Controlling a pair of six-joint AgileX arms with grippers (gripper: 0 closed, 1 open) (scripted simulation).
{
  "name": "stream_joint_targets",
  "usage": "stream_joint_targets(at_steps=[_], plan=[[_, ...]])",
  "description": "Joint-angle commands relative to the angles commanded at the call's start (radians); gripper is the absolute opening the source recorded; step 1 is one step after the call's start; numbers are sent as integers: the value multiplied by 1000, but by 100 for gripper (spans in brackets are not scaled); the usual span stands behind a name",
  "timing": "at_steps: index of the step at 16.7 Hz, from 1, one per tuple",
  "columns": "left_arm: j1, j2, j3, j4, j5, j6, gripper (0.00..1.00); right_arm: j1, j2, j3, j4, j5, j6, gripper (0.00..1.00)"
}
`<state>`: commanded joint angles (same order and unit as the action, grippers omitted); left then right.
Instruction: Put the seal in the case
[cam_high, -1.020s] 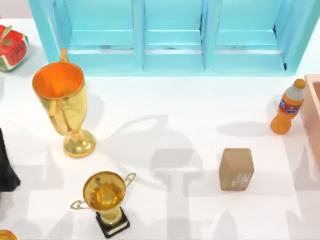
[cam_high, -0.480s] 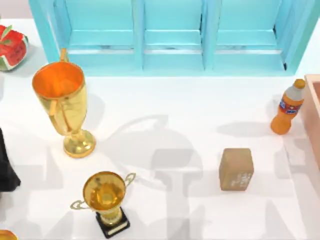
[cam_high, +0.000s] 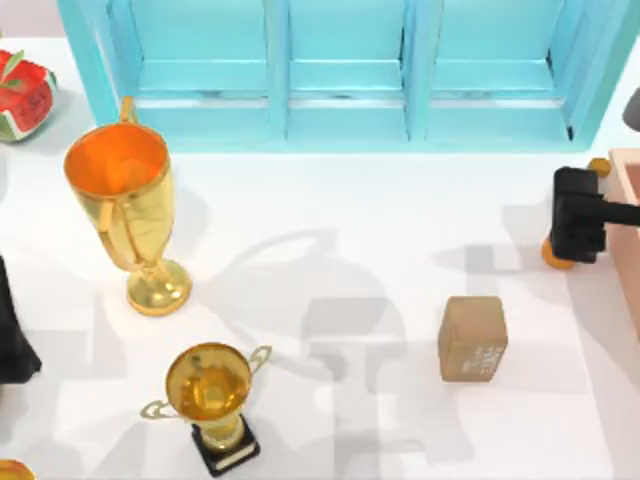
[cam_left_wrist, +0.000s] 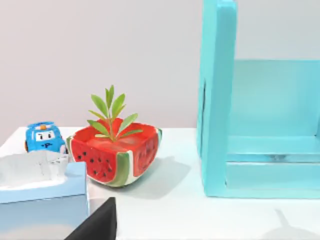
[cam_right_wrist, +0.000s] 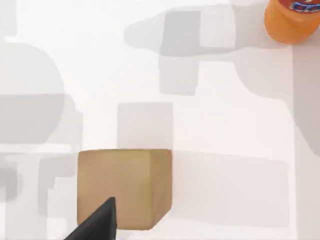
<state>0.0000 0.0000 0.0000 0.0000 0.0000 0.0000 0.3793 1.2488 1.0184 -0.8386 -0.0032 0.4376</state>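
Right hand (cam_high: 578, 215) high over the worktop's (cam_high: 400, 230) right side, a dark boxy shape in front of the orange bottle (cam_high: 556, 255), well apart from anything graspable; open or closed, cannot tell. In the right wrist view, one dark fingertip (cam_right_wrist: 97, 222) low in front of the seal (cam_right_wrist: 124, 187), with no contact visible. Seal (cam_high: 472, 338) alone on the bare worktop, right of centre and toward the near edge, left of and nearer than the bottle, apart from it. Case (cam_high: 628, 225) at the far right edge, partly in view, just beside the bottle, nothing visible inside. Task barely begun by the look of it: seal not gripped, not lifted, not in the case; approach, grasp, carry to the right and release all left to do. Left arm (cam_high: 12, 335) parked at the left edge. Seal a tan-brown wooden block, matte, with softly rounded edges and faint whitish marks on its near side face. Case pinkish-tan, thick and straight-walled. Bottle smooth orange with a blue label. Worktop plain white and glossy, crossed by grey shadows.
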Motion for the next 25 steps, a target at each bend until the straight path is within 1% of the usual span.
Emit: stream_joint_targets(at_steps=[3,6,9,12,17,19,25], plan=[[0,0,0,0,0,0,100,80,224,196,-149,0,69,100],[0,0,0,0,0,0,100,145,415,345,-270,0,121,100],[0,0,0,0,0,0,100,192,546,450,-357,-1,155,100],[0,0,0,0,0,0,100,215,596,494,-398,-1,171,100],[0,0,0,0,0,0,100,210,594,488,-393,-1,170,100],[0,0,0,0,0,0,100,212,604,457,-357,-1,169,100],[0,0,0,0,0,0,100,217,679,276,-89,-1,174,100]])
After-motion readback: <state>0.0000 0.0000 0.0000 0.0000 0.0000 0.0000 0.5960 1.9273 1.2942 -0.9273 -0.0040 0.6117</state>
